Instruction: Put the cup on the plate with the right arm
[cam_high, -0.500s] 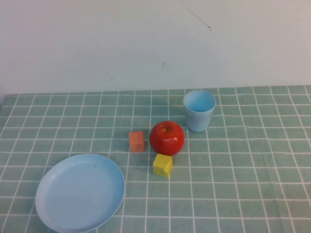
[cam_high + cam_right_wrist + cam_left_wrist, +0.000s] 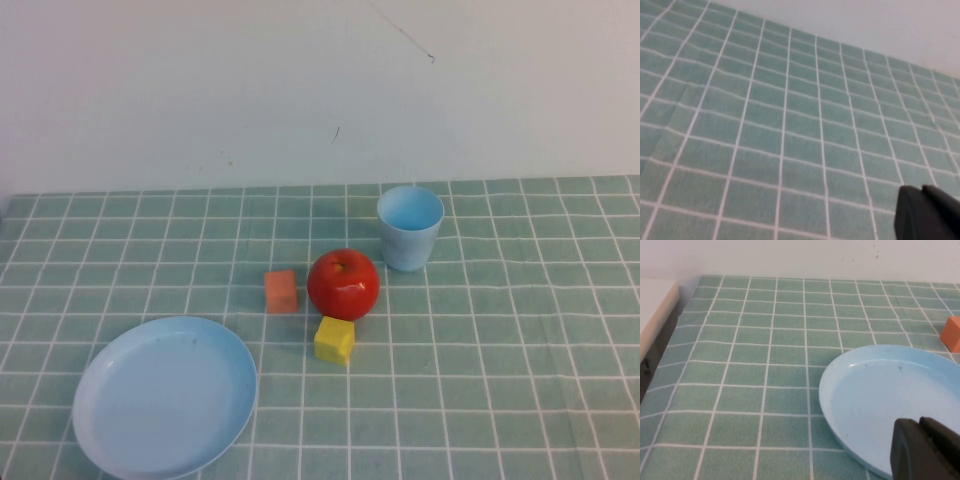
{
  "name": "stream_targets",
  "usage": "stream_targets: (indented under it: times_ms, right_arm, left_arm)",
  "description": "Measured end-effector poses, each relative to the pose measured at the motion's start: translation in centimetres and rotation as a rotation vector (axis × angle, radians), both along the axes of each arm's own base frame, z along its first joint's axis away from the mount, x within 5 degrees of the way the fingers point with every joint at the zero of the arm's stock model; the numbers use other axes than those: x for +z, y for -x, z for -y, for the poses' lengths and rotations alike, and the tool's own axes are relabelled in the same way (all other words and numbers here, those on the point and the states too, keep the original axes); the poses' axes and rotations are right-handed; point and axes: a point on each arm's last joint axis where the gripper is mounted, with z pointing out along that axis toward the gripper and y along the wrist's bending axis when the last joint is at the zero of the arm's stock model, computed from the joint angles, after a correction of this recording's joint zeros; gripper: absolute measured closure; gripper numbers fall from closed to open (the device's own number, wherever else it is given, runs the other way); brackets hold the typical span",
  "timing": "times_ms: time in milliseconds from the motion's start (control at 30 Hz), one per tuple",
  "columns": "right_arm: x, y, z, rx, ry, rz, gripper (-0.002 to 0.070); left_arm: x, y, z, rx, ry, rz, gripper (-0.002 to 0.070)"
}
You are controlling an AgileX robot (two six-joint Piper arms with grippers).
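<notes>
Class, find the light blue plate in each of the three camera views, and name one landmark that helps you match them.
High view: the plate lies at the lower left, on the tablecloth.
Left wrist view: the plate fills the lower right, partly behind the left gripper.
Right wrist view: not in it; only tablecloth and the right gripper.
Shared landmark: the orange block, beside the plate in the left wrist view.

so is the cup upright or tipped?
Upright: the cup stands on its base behind the apple, open mouth facing up, nothing visible inside.
</notes>
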Motion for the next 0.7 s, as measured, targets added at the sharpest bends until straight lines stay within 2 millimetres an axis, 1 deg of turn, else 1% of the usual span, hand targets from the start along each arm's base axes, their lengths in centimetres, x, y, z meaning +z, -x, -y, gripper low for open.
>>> stream_targets:
  times_ms: [100, 233, 367, 533, 700]
  right_arm:
    - [0.9, -0.3, -0.1, 0.013, 0.019, 0.097, 0.0678]
    - [3.0, -0.5, -0.3, 0.052, 0.093, 0.33, 0.0678]
    - [5.2, -0.3, -0.9, 0.102, 0.161, 0.563, 0.0678]
    - [6.5, 0.1, -1.3, 0.135, 0.177, 0.714, 0.0678]
    - [7.1, 0.5, -1.5, 0.158, 0.178, 0.796, 0.0678]
  left_arm:
    - [0.0, 0.0, 0.0, 0.0, 0.0, 0.0, 0.0678]
    - [0.0, 0.0, 0.0, 0.0, 0.0, 0.0, 0.0678]
    - [0.0, 0.0, 0.0, 0.0, 0.0, 0.0, 0.0678]
    - [0.0, 0.0, 0.0, 0.0, 0.0, 0.0, 0.0678]
    - [0.0, 0.0, 0.0, 0.0, 0.0, 0.0, 0.0678]
